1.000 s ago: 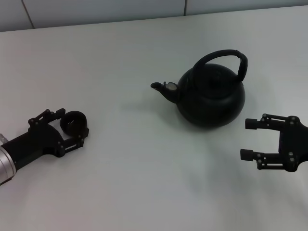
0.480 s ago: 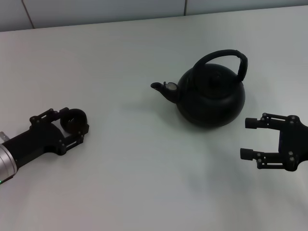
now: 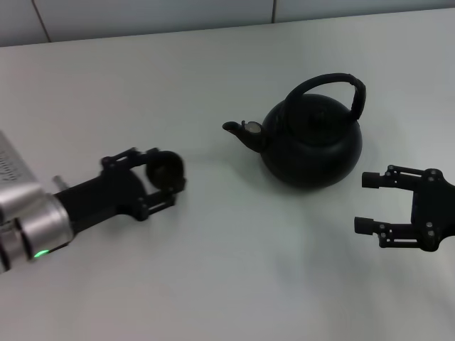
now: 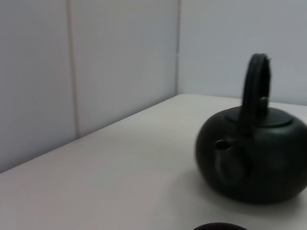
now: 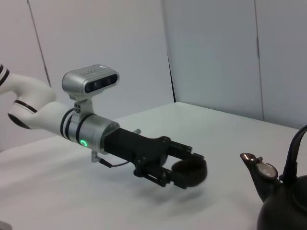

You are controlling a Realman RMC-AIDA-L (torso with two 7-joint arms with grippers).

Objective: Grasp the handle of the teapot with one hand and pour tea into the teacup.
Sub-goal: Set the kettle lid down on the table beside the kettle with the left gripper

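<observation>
The black teapot [image 3: 313, 142] stands on the white table, right of the middle, with its spout [image 3: 238, 131] pointing left and its arched handle [image 3: 334, 85] on top. It also shows in the left wrist view [image 4: 254, 158] and the right wrist view [image 5: 288, 201]. My left gripper [image 3: 160, 177] is shut on the small dark teacup [image 3: 165, 169] and holds it above the table, left of the spout. The held teacup shows in the right wrist view [image 5: 189, 171]. My right gripper [image 3: 366, 204] is open and empty, well above the table, right and in front of the teapot.
The white table [image 3: 213, 270] spreads all around the teapot. A pale panelled wall [image 3: 142, 14] runs along its far edge.
My left gripper has lifted the teacup and carried it right, toward the teapot's spout. The right gripper and the teapot have not moved.
</observation>
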